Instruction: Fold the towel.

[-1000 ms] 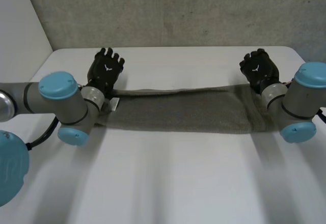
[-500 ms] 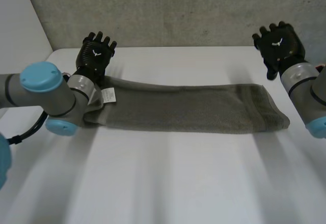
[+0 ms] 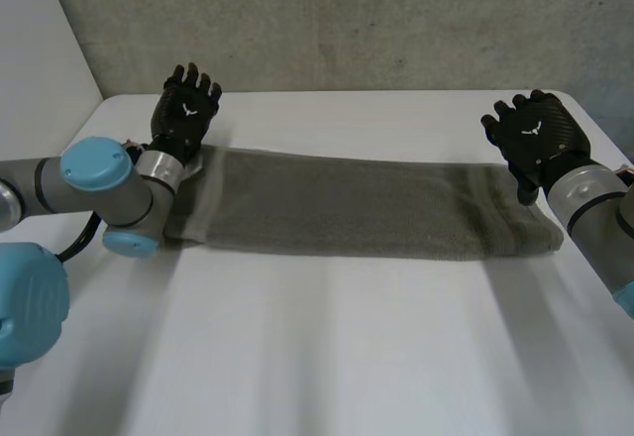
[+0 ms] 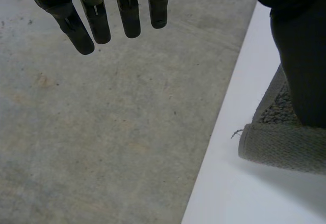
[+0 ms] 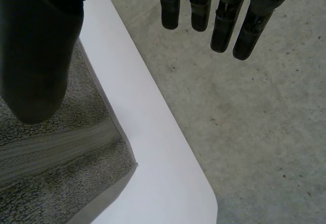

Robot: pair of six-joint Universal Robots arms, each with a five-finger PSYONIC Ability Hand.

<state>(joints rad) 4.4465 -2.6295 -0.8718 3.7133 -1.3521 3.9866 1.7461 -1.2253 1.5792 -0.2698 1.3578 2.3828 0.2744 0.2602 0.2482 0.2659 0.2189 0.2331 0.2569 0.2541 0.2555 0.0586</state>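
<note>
A grey-green towel (image 3: pixel 357 208) lies on the white table (image 3: pixel 327 357) as a long folded strip running from left to right. My left hand (image 3: pixel 185 109) is at the towel's far left corner, fingers straight and spread, thumb hooked in the towel. In the left wrist view its fingers (image 4: pixel 91 20) reach past the table edge and its thumb (image 4: pixel 300 56) is tucked into the towel's end (image 4: pixel 280 145). My right hand (image 3: pixel 535 139) is open above the towel's far right corner. Its fingers (image 5: pixel 224 20) are straight, and the thumb (image 5: pixel 35 56) is above the towel (image 5: pixel 51 173).
A concrete floor (image 3: pixel 347 20) lies beyond the table's far edge. The table's rounded right corner (image 5: pixel 198 203) is close to the towel's right end. A white wall (image 3: pixel 40 50) stands at the left. Bare tabletop stretches in front of the towel.
The right hand let go of the towel's far edge and both hands lifted outward; the right hand then came back down to the right end. The towel now lies as a wider strip, its label hidden.
</note>
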